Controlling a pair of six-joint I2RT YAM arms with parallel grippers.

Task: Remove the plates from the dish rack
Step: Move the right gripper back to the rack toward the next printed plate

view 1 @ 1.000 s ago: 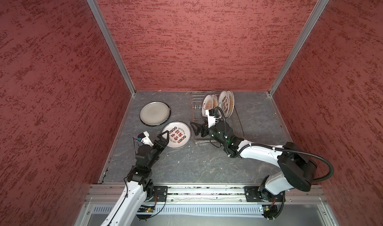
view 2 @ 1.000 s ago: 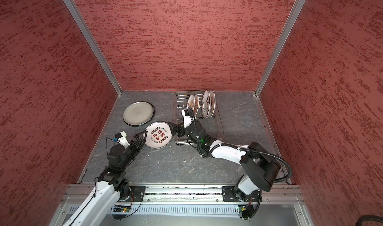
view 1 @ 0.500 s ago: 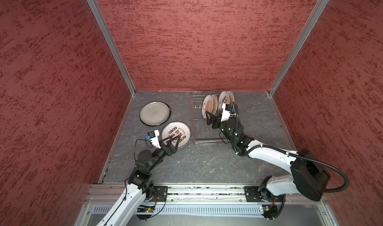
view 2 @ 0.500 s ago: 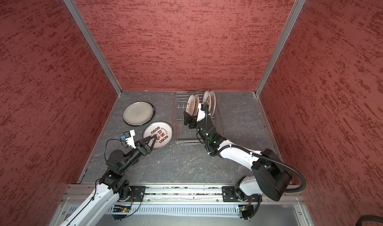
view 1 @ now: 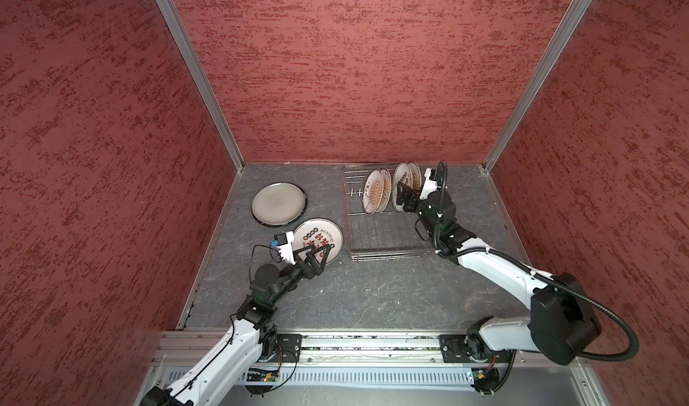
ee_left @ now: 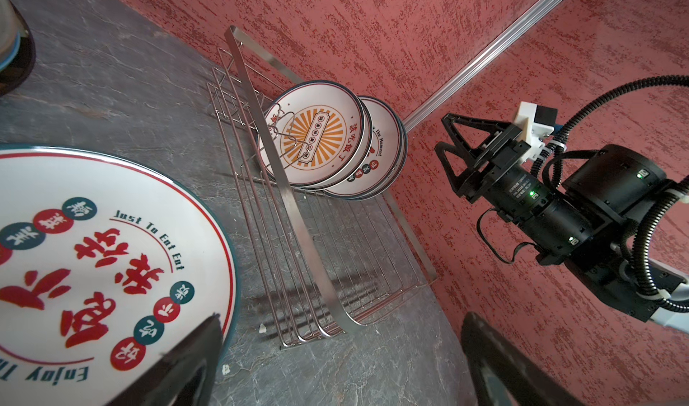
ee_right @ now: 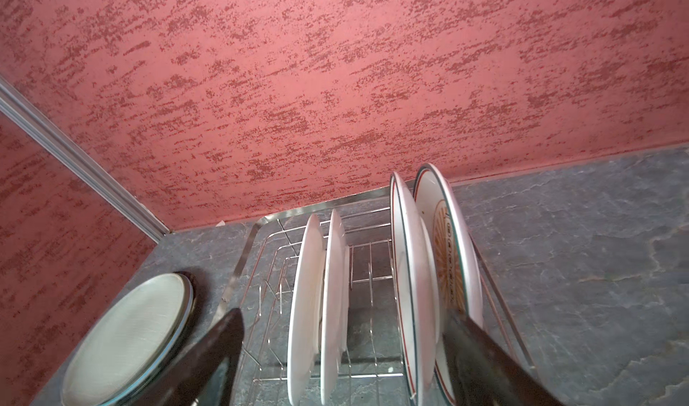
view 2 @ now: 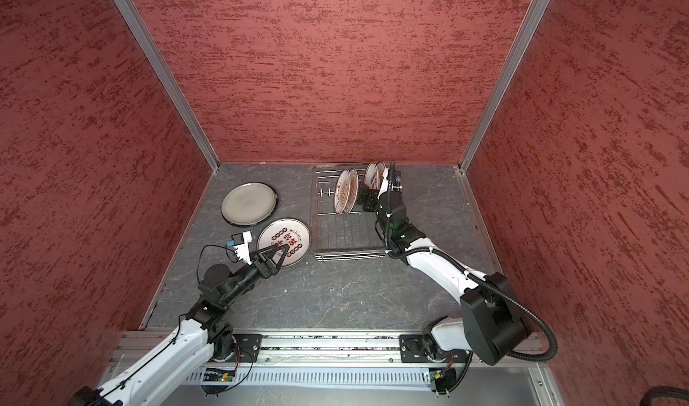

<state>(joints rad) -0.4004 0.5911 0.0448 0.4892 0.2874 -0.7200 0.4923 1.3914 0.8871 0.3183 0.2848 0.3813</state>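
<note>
Plates stand on edge in two pairs at the far end of the dish rack (view 1: 384, 236), a silver wire basket. The left pair (view 1: 376, 196) shows an orange sunburst face, and the right pair (view 1: 406, 182) stands just beside it, against the rack's right side. Left of the rack, two more lie flat on the grey table (view 1: 373, 299). The red-character plate (view 1: 317, 236) is just beside the rack's left side at its near end, and the plain grey plate (view 1: 277, 203) is farther left, level with the rack's far half.

The right gripper (view 1: 402, 199) is over the rack at the right pair, jaws apart and holding nothing. In the right wrist view one finger (ee_right: 484, 370) crosses the rim of the rightmost plate (ee_right: 451, 258), and the other finger (ee_right: 212, 359) sits left of the left pair.

The left gripper (view 1: 317, 253) is well above the red-character plate's near rim, jaws wide apart. It does not touch the plate.
</note>
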